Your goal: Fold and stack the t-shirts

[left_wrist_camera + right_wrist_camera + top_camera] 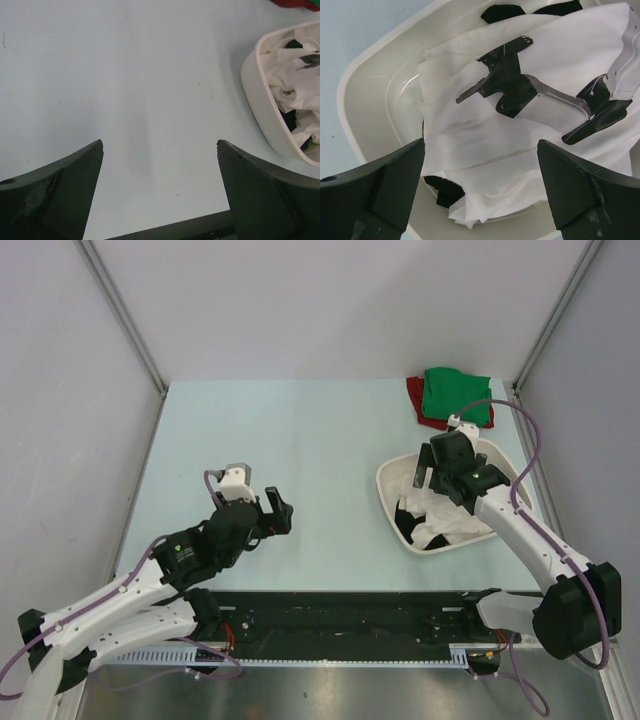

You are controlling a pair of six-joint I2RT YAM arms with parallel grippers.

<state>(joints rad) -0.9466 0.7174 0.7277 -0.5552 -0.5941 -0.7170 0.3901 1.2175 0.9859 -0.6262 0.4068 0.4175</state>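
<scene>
White shirt (450, 100): crumpled in the tray (365, 80) over a black shirt (502, 11). Likely light, limp and clingy; best pinched at a top fold.

Right gripper (480, 144): poised above it, jaws apart.

Left gripper (160, 145): jaws spread, over the table (125, 75).

Green shirt (455, 392): folded on the red shirt (415, 395), far corner.

Tray (365, 75), under right tool (481, 147): white plastic, smooth, glossy
White t-shirt (470, 135) inside it: soft cloth, matt, creased
Green t-shirt (455, 395), beyond right tool: matt cloth
Surface (125, 75) below left tool (160, 145): pale, smooth, matt
Tool fingers (55, 195): black, matt, scuffed plastic
</scene>
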